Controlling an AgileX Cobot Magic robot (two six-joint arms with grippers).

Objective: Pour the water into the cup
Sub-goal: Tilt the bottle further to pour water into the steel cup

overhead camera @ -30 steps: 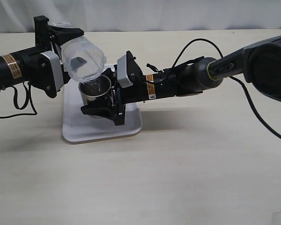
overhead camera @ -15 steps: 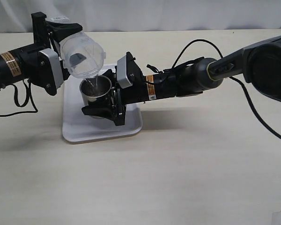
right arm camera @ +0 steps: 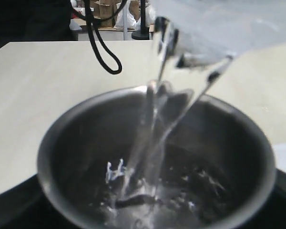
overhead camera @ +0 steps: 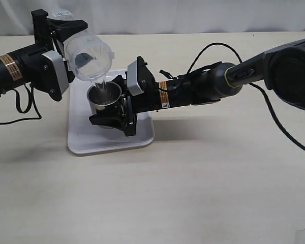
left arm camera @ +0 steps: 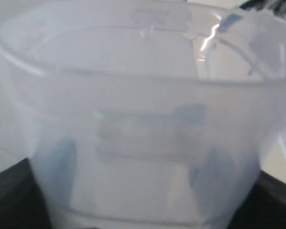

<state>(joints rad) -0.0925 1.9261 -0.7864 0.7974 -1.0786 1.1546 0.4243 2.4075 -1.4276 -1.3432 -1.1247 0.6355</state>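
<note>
Black fingers (overhead camera: pixel 70 25) of the left gripper (overhead camera: pixel 72 49) are clamped on a clear plastic container (overhead camera: pixel 91 56) at the upper left of the exterior view, tipped so that its mouth points down toward the cup (overhead camera: pixel 100 104). The right gripper (overhead camera: pixel 112 101) reaches in from the right, and its fingers (overhead camera: pixel 108 120) are closed on either side of the steel cup, which is upright over the white tray (overhead camera: pixel 91 143) on the beige table (overhead camera: pixel 193 193); whether its base touches the tray cannot be told. Water (overhead camera: pixel 103 84) falls in a thin stream from the container's lip into the cup. In the right wrist view the stream (right arm camera: pixel 152 143) splashes inside the dark cup (right arm camera: pixel 71 138), beneath the container's edge (right arm camera: pixel 219 24). Orange-yellow stickers sit on the left arm (overhead camera: pixel 10 71) and the right arm (overhead camera: pixel 163 94), their print too small to read. In the left wrist view the container (left arm camera: pixel 143 95) fills the frame, with a pale blurred label patch (left arm camera: pixel 143 138) showing no legible writing. Compared with a second ago, the container has risen only slightly, and its lip is just above the cup's rim. The right gripper and the cup have kept their place.
</note>
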